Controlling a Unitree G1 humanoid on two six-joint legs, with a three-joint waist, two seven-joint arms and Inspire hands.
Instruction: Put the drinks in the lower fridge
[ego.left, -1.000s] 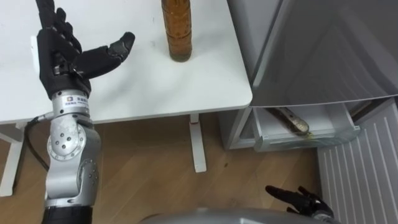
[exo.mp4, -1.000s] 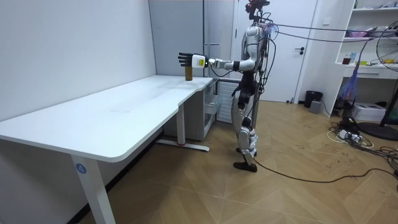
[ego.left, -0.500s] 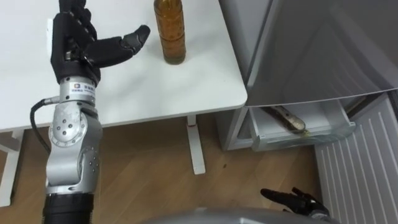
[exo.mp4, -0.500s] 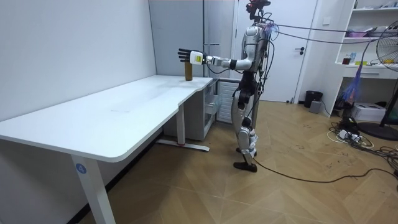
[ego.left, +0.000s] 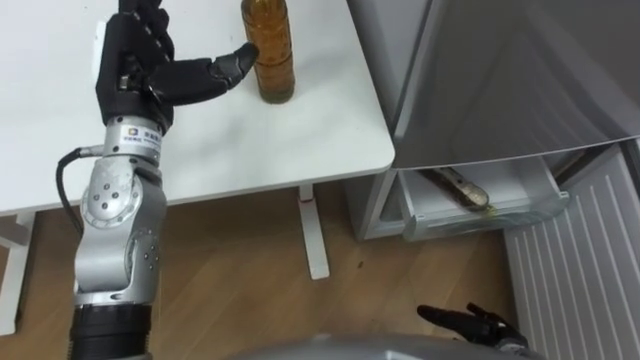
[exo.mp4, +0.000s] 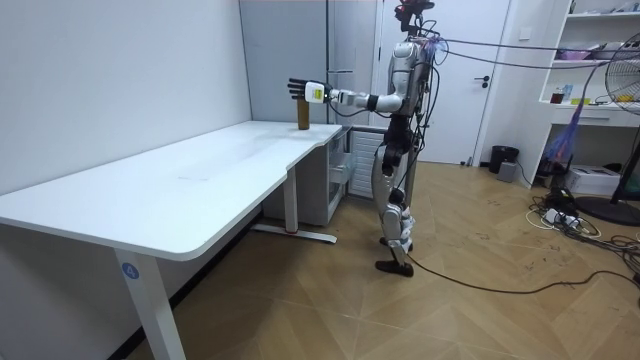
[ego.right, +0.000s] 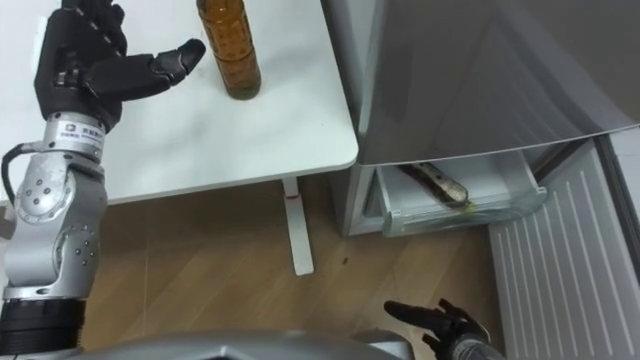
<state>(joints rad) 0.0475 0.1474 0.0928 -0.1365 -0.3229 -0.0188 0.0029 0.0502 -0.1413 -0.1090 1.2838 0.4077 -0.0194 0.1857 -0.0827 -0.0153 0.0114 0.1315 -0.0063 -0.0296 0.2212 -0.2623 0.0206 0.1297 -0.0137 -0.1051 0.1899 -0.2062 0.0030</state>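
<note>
An amber drink bottle (ego.left: 268, 50) stands upright near the white table's (ego.left: 300, 130) right corner; it also shows as the bottle (ego.right: 228, 45) and the bottle (exo.mp4: 300, 116). My left hand (ego.left: 148, 72) is open just left of it, fingers straight and the thumb tip reaching the bottle's side. The hand is not closed round it. Another drink bottle (ego.left: 455, 187) lies in the pulled-out lower fridge drawer (ego.left: 480, 215). My right hand (ego.left: 470, 322) hangs low at the bottom right, fingers loosely spread and holding nothing.
The grey fridge (ego.left: 520, 80) stands right beside the table's right edge. Its ribbed lower door (ego.left: 575, 270) is swung open at the right. In the room view I stand on wooden floor (exo.mp4: 330, 300) near the table's end and the fridge, left arm stretched forward.
My left hand has moved right, toward the amber bottle, until its thumb meets the bottle's side. The bottle and the drawer have stayed put.
</note>
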